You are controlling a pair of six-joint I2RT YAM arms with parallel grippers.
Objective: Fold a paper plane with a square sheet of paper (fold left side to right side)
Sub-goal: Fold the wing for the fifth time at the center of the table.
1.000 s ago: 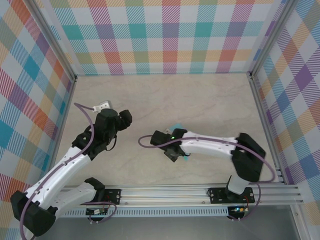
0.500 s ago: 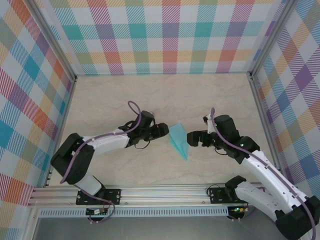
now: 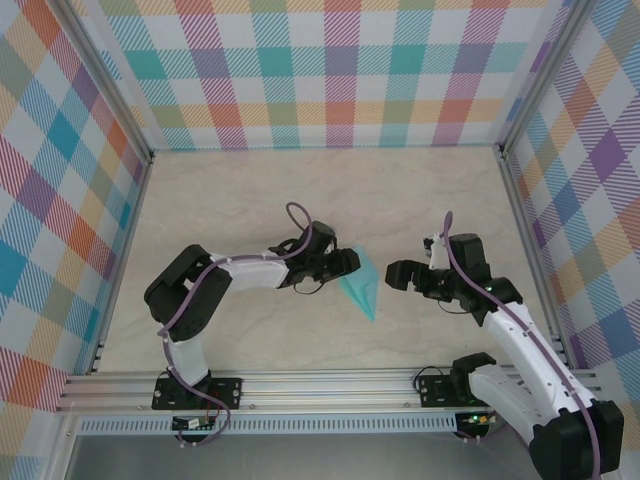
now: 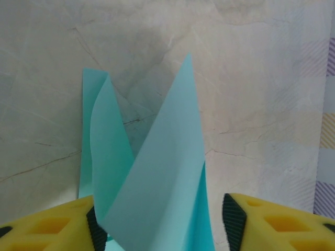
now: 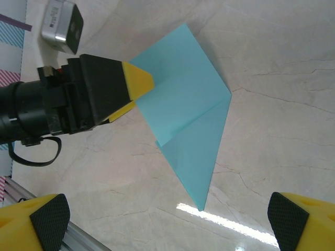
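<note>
Turquoise paper plane (image 3: 360, 285) lying on the marbled table (image 3: 250, 200): its raised flap is straddled, not pinched, by the left gripper (image 4: 162, 225); the right gripper (image 3: 395, 275) is held spread wide nearby.

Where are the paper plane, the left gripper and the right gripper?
paper plane (image 3: 362, 284), top view, middle of its body
left gripper (image 3: 352, 264), top view, between its jaws
right gripper (image 3: 394, 276), top view, between its jaws
</note>
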